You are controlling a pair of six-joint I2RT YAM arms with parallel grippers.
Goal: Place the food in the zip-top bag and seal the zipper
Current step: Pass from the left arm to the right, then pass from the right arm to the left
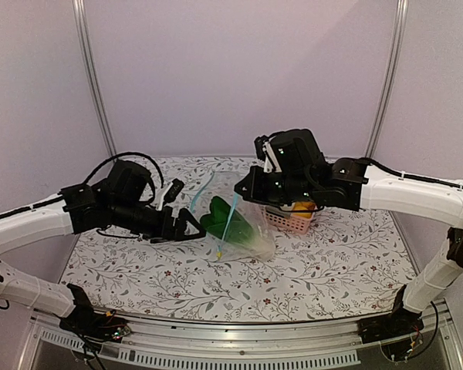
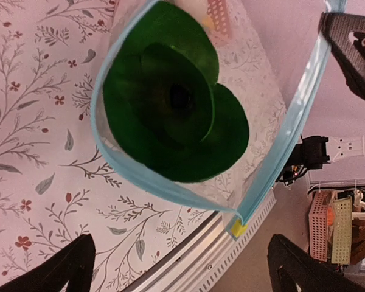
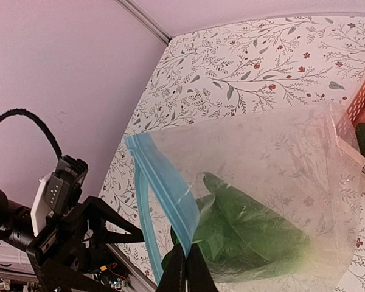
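Observation:
The clear zip-top bag [image 1: 251, 231] lies mid-table with the green-leaved bok choy [image 1: 220, 216] inside it. Its light-blue zipper [image 1: 231, 216] stands apart, so the mouth gapes toward my left gripper [image 1: 184, 210]. In the left wrist view the zipper [image 2: 286, 146] loops around the bok choy leaves [image 2: 170, 109], and my left gripper [image 2: 181, 267] is open just short of the mouth, holding nothing. My right gripper [image 3: 187, 267] is shut on the zipper strip [image 3: 167, 182] and holds that edge up over the bok choy [image 3: 249, 225]. A pale orange round fruit [image 1: 301, 206] sits in the basket.
The pink slatted basket [image 1: 289, 222] stands right behind the bag, under the right arm, with its rim [image 3: 356, 103] at the right edge of the right wrist view. A yellow tab [image 2: 237, 228] marks the zipper's end. The table's metal front rail lies below the left gripper.

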